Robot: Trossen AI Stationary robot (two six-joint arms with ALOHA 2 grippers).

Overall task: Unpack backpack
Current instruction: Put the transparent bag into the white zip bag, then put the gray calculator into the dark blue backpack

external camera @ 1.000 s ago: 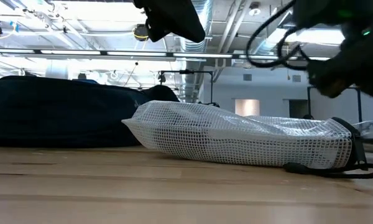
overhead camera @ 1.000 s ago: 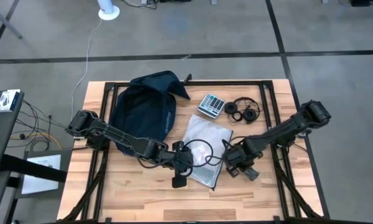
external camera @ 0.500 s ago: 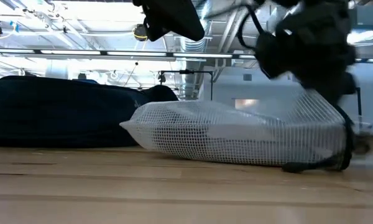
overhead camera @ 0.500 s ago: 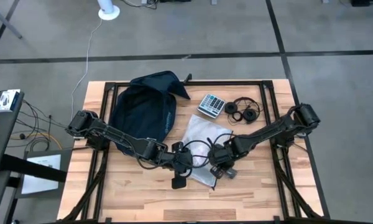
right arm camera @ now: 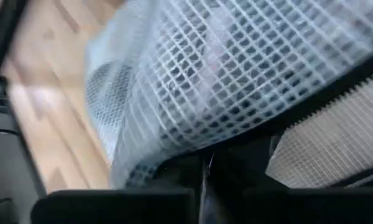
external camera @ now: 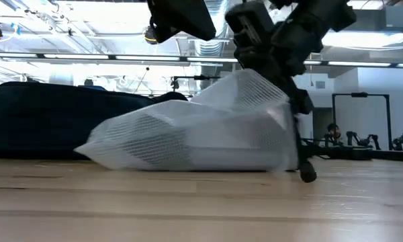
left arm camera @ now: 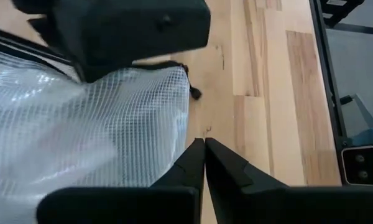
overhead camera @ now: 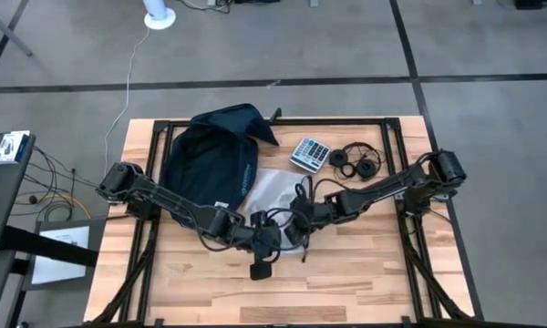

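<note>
Since the earlier frames, the right gripper [overhead camera: 296, 217] has travelled leftward across the table and dragged one end of the clear grid-reinforced plastic pouch [external camera: 188, 131] with it, so the pouch now stands folded up in a peak instead of lying flat. The jaws are closed on the pouch's dark-edged end; the right wrist view shows mesh plastic bunched directly at the fingers.

The left gripper [overhead camera: 260, 244] sits just beside the pouch near the front middle of the table. Its fingers [left arm camera: 202, 163] are pressed together and hold nothing; the pouch lies next to them.

Contents of the pouch cannot be made out. A dark cord [external camera: 302, 158] hangs from its raised end to the wooden table [overhead camera: 365, 273].

The large soft dark navy fabric backpack [overhead camera: 210, 155] lies flat at the back left of the table, behind the pouch and apart from both grippers. Whether anything is left inside cannot be seen. A grey calculator [overhead camera: 310, 154] and black headphones [overhead camera: 356, 162] lie at the back right.

Judgement: the pouch is being repositioned, so unpacking appears well advanced.
</note>
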